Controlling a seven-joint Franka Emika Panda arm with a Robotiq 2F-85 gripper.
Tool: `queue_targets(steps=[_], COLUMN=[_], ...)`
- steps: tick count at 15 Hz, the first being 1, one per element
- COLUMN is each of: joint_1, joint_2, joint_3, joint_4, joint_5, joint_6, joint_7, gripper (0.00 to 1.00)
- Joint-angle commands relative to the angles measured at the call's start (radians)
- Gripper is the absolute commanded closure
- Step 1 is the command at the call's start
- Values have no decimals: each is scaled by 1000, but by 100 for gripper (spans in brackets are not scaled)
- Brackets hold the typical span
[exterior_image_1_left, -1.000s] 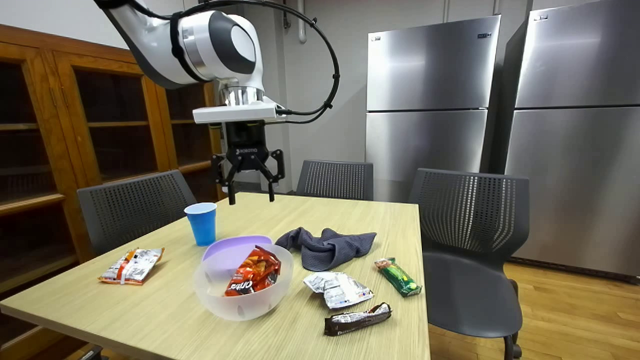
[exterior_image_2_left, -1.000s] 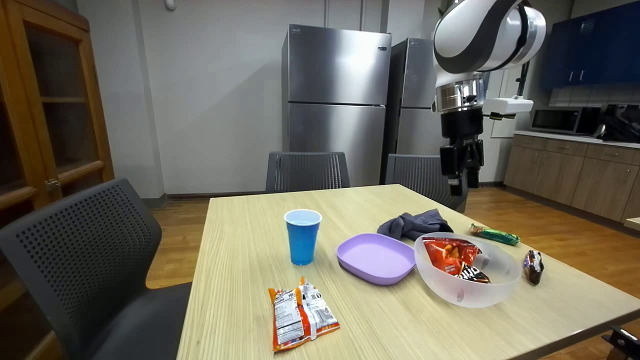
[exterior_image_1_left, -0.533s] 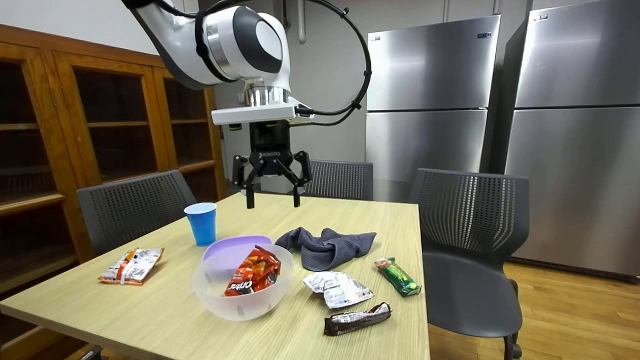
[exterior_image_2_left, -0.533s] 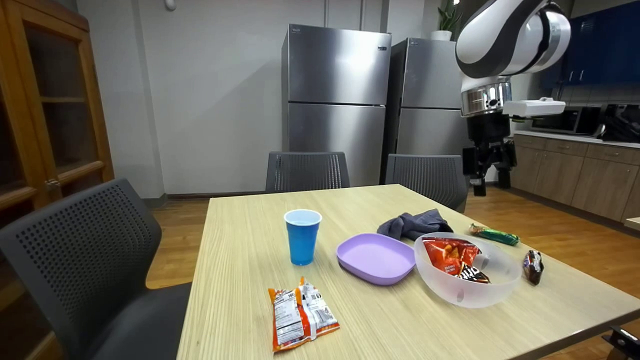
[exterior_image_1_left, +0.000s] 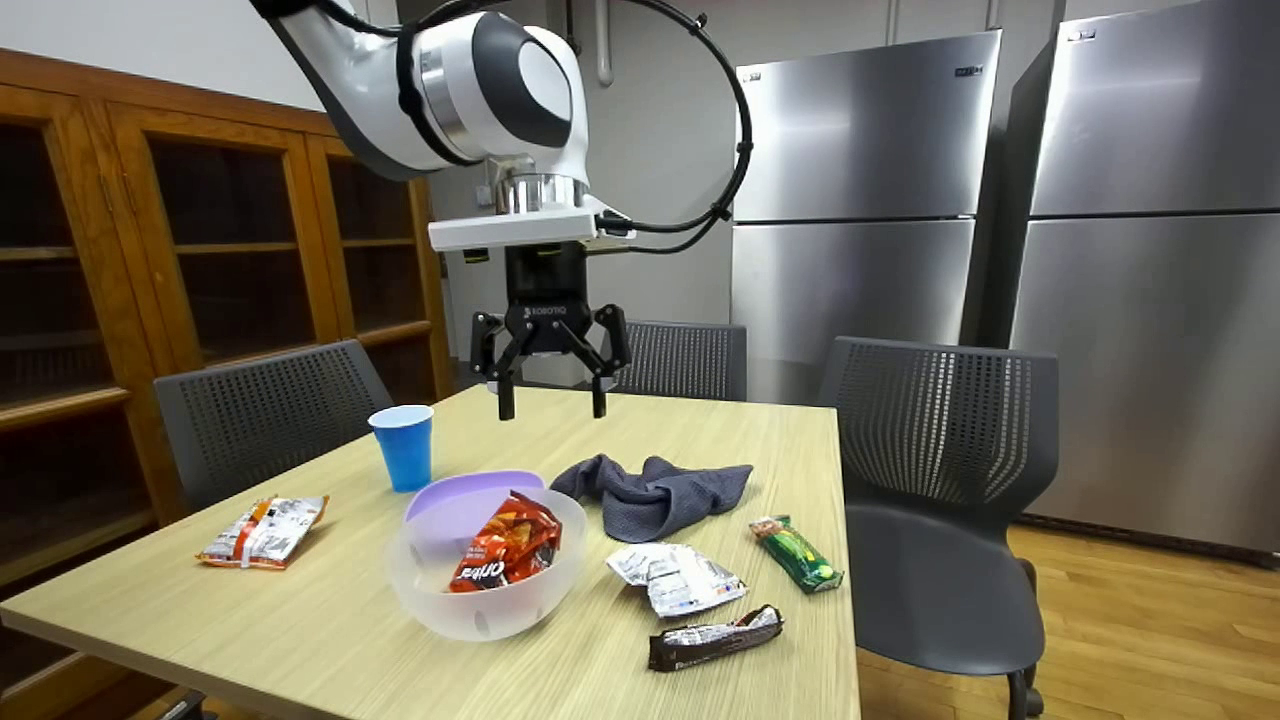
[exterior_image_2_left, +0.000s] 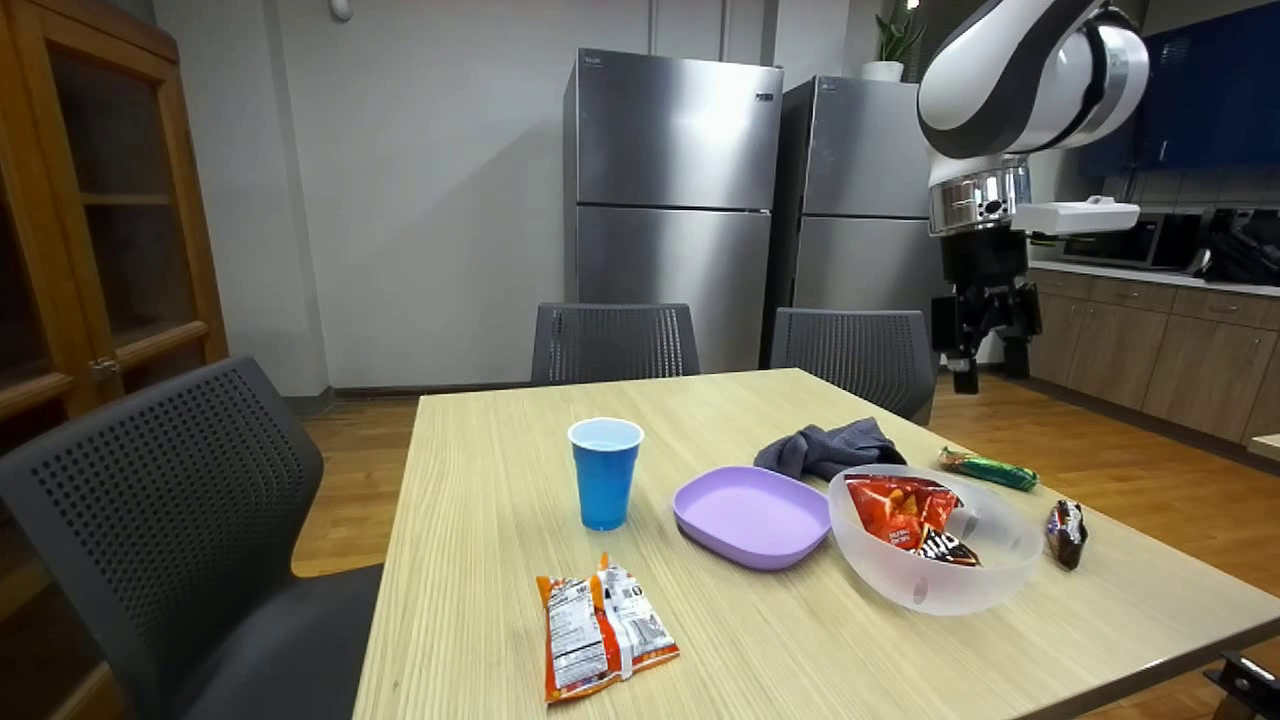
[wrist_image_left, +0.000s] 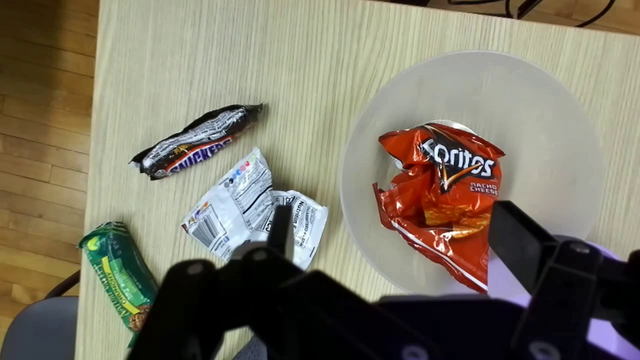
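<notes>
Jaws wide apart, black and hinged, and they hang in mid-air well above the bench (exterior_image_1_left: 330, 620)! Pale wood on that top, fine straight grain. On it a blue cup (exterior_image_2_left: 605, 485), smooth and tapered, standing upright with a white inside. There's the towel (exterior_image_1_left: 655, 510), dark grey and waffle-textured, crumpled into thick folds. The plate (exterior_image_2_left: 750, 515) is a smooth lilac square with well-rounded corners, right by the bowl (wrist_image_left: 545, 140); whether the two touch, I can't tell. Round and frosted, that bowl, lilac showing through its wall.

On to the wrappers! An orange bag (exterior_image_2_left: 605, 635) lies left in both exterior views, crinkly, with a silvery printed back. Over on the right in an exterior view, a brown Snickers (exterior_image_1_left: 715, 640), slim with crimped ends, and farther off a green bar (exterior_image_1_left: 800, 557), long and glossy.

The silver packet (wrist_image_left: 250, 185) lies on the bench between bowl and bars, creased foil, one part folded over, barcode and small print up. And here's the Doritos bag (wrist_image_left: 450, 210), tilted inside the bowl: shiny red-orange, rumpled, white lettering on black, chips pictured below. In the wrist view, one jaw overlaps the packet, the other the bag's edge.
</notes>
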Motion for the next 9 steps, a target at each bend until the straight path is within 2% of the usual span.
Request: queue_targets(steps=[1,7,9], joint_1=[-9,-9,-15], joint_2=[0,0,22], joint_3=[10,10,3], joint_4=[1,1,14], joint_5=[0,0,29], joint_6=[-2,-2,31], joint_7=[1,1,74], gripper=[0,0,0])
